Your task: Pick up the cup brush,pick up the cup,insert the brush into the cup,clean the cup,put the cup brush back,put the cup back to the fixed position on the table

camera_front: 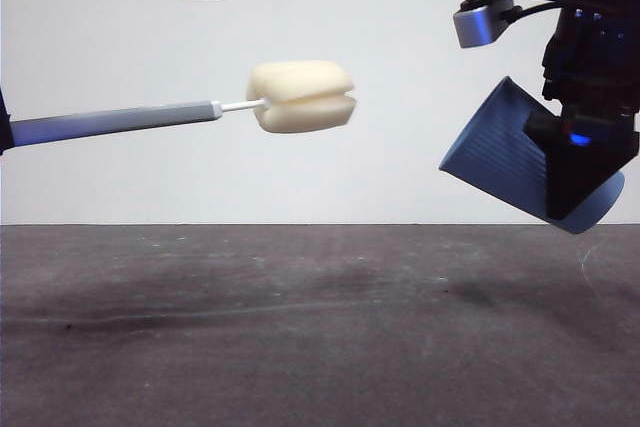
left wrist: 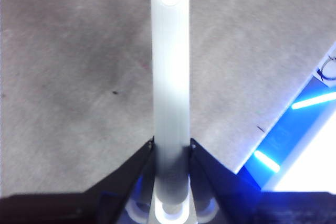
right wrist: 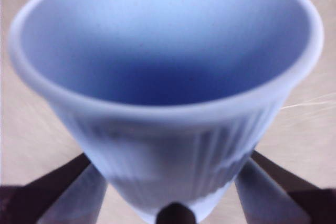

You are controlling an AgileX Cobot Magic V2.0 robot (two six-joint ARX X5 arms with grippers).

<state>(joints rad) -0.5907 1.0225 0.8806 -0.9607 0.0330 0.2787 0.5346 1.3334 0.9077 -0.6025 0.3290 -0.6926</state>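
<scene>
Evidently both pickups are done and the insertion is being lined up. The cup brush (camera_front: pixel 200 112), a long straight grey handle with a thin white neck and a cream-yellow rounded sponge head, lies nearly level in the air, well above the dark grey-brown matte table (camera_front: pixel 300 327). The left gripper (left wrist: pixel 170 148) has its two black jaws clamped on the handle near its tail end, which leaves the whole shaft and sponge free to reach forward.

The cup (camera_front: pixel 505 157), a blue ribbed plastic tumbler that tapers to its base, hangs in the air too, held by the right gripper (right wrist: pixel 170 182), whose jaws press on the ribbed wall close to the base. Gripping low keeps the rim and the inside clear. In the front view the cup is tilted so that its mouth faces up and toward the sponge, probably to match the handle's line.

Sponge and rim are well apart, with open wall showing between them. The next move, I judge, calls for bringing the sponge head squarely to the mouth; coming in off-centre, it could catch the rim and twist the cup in the jaws.
</scene>
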